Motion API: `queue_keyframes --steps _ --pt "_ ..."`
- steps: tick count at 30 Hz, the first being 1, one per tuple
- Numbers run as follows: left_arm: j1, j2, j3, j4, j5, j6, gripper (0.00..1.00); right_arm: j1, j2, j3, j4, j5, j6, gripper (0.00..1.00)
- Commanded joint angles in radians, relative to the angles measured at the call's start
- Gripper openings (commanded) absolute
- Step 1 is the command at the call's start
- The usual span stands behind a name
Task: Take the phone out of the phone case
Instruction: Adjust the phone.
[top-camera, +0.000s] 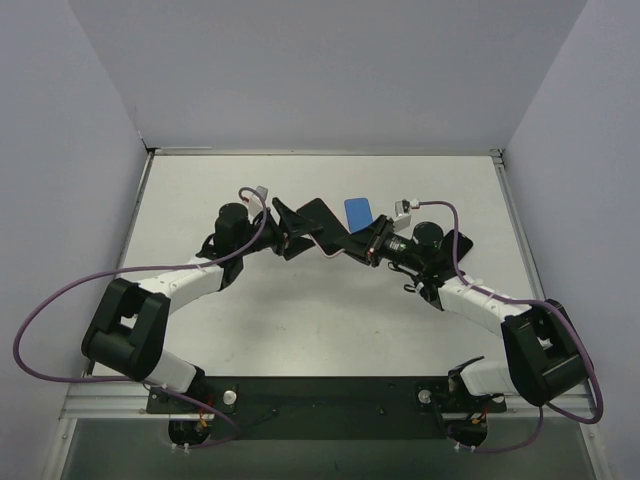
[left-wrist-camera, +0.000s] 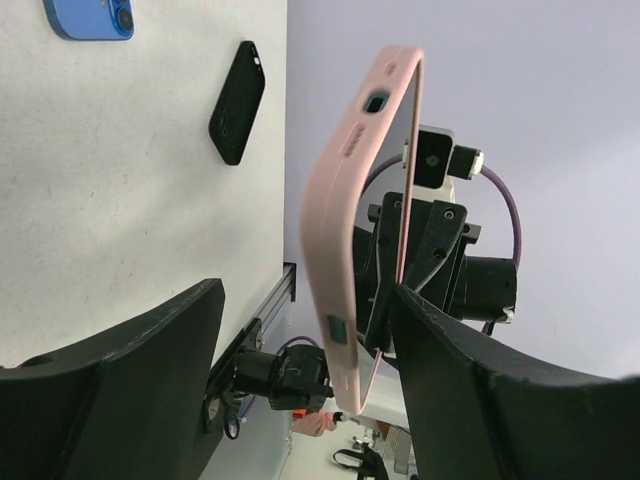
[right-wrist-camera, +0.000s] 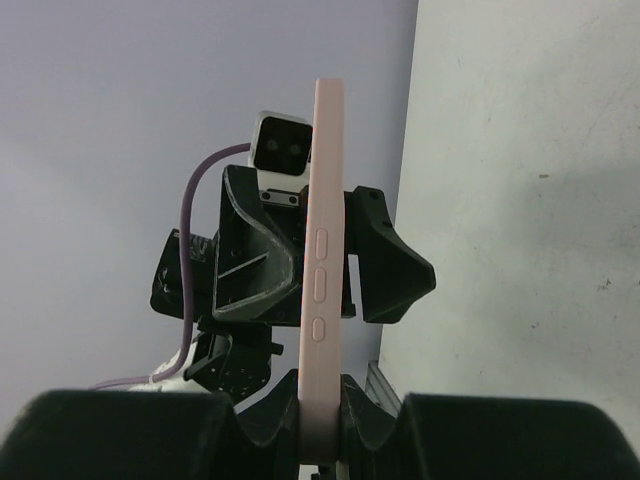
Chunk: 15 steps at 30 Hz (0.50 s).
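Right hand (right-wrist-camera: 318, 432) was clamped on the near end of a pink phone case (right-wrist-camera: 327, 250), with its 2 fingers pressed against the case's 2 broad faces. Seen from the right wrist camera, the case stood edge-on and upright, and 3 button bumps ran down its narrow side. It was held in the air above the white tabletop (top-camera: 250, 330), roughly midway between the 2 arms.

Left hand (left-wrist-camera: 308, 300) faced the right one from the opposite side, its jaws spread wide. The free end of the case reached in between its 2 black fingers (left-wrist-camera: 130, 370), much closer to one finger than to the other. Whether that finger touched the case could not be told. Seen from the left wrist camera, the case leaned slightly, and dark parts showed through 2 cut-outs in its side. A flat pale face filled the pink rim, so the phone (left-wrist-camera: 409, 130) appeared to sit inside the case, though only a thin strip of it showed.

Farther off, 2 other items lay flat on the tabletop: a black handset (left-wrist-camera: 238, 100) and, near it, a blue phone (top-camera: 358, 212) with a camera lens showing. They lay apart from each other and were touched by neither hand.
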Motion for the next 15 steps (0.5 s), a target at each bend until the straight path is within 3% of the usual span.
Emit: queue_keyframes --steps 1,10,15 --pt "-0.003 0.016 0.062 0.128 -0.019 -0.014 0.76 0.021 -0.015 0.031 0.138 -0.023 -0.006 0.00" --pt "-0.012 0.064 0.071 0.237 -0.025 -0.078 0.66 0.066 0.046 0.014 0.231 0.004 0.054 0.00" --pt "-0.012 0.059 0.061 0.248 -0.040 -0.095 0.52 0.072 0.055 0.005 0.219 0.035 0.051 0.00"
